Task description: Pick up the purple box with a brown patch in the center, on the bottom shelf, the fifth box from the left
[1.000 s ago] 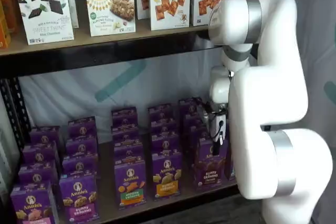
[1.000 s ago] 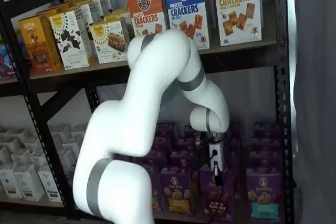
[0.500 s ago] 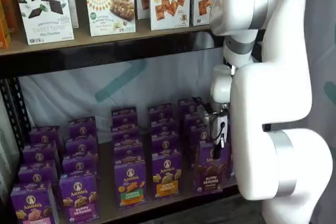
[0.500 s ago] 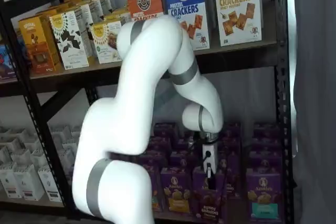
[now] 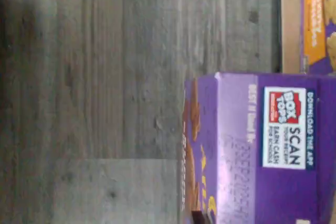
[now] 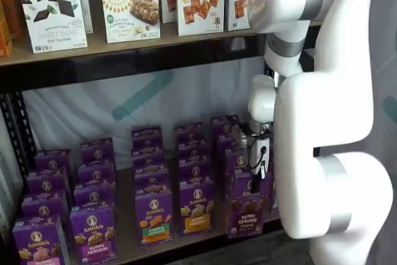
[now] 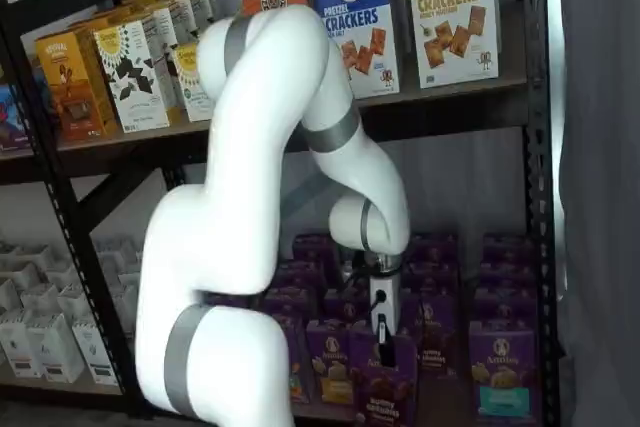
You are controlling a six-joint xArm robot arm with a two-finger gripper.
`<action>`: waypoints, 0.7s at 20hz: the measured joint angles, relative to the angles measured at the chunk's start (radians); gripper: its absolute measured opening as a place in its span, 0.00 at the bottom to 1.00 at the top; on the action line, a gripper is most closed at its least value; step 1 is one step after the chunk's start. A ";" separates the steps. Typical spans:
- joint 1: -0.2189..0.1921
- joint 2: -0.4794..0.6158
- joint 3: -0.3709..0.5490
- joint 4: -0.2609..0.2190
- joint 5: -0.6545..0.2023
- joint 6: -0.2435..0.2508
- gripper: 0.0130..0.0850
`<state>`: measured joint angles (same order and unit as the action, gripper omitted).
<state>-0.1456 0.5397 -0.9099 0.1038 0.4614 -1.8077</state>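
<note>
a black finger of the gripper [image 7: 383, 339] seen in front of the purple box [image 7: 386, 390], near its top edge. in a shelf view, gripper [image 6: 255, 175] half lost beside the big white arm [image 6: 322, 110], fingers small. jaws closed tight on the purple box, holding it by its top. just the dark fingertips seen at the bottom edge of the wrist view, the purple box [image 5: 260, 148] cut off at the edge, print blurry, over grey wood floor [image 5: 94, 98].

purple box [image 6: 246, 206] upright, long side running up and down, front facing out toward the cameras. sitting forward of the other purple cartons, out past the front edge of the bottom shelf [image 6: 127, 243].

small purple carton, round white logo near the top, dark brown cookies in the middle, light letters under them. white "box tops" scan sticker on its top flap in the wrist view. orange-banded carton [image 5: 317, 22] just beside it there, also cut off.
</note>
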 joint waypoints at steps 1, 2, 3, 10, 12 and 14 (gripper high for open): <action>0.001 -0.025 0.024 0.003 0.002 -0.002 0.22; 0.001 -0.054 0.053 0.011 0.001 -0.009 0.22; 0.001 -0.076 0.073 0.017 -0.001 -0.014 0.22; 0.013 -0.222 0.205 0.064 -0.013 -0.045 0.22; 0.022 -0.260 0.234 0.078 -0.013 -0.048 0.22; 0.034 -0.298 0.259 0.078 -0.005 -0.035 0.22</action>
<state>-0.1119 0.2417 -0.6512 0.1816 0.4559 -1.8425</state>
